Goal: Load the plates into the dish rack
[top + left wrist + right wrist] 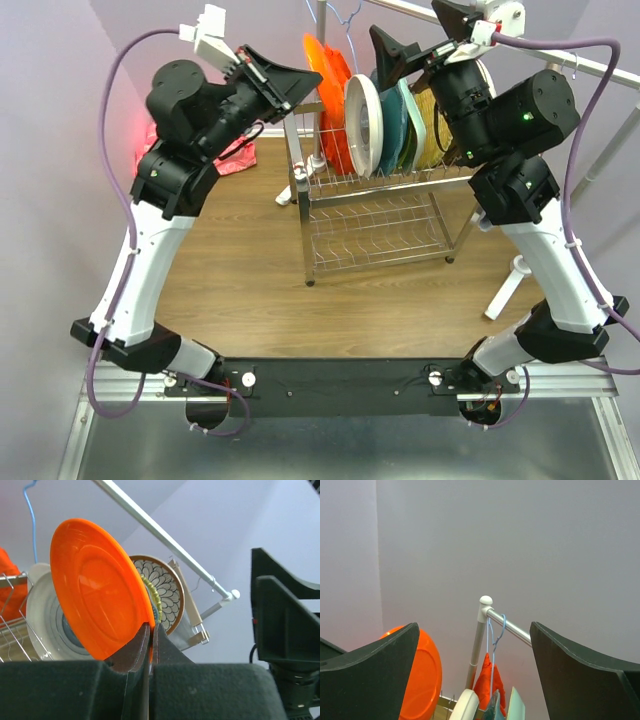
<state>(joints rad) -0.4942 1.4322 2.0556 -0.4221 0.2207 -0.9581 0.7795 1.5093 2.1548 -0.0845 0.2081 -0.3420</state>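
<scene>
Lilac walls, wooden table (250, 290), the dish rack (375, 215) standing far centre with plates (390, 130) sitting on edge in its upper tier. Left gripper (151, 630) is clenching the lower rim of an orange plate (100, 590), holding it at the rack's left end. Right gripper (474, 645) is hovering above the right end, jaws spread wide.

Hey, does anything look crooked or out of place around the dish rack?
Only the orange plate: it leans at the dish rack's left end, rim pinched in the left pincer, unlike the upright plates beside it. Nothing looks spilled or broken.
</scene>
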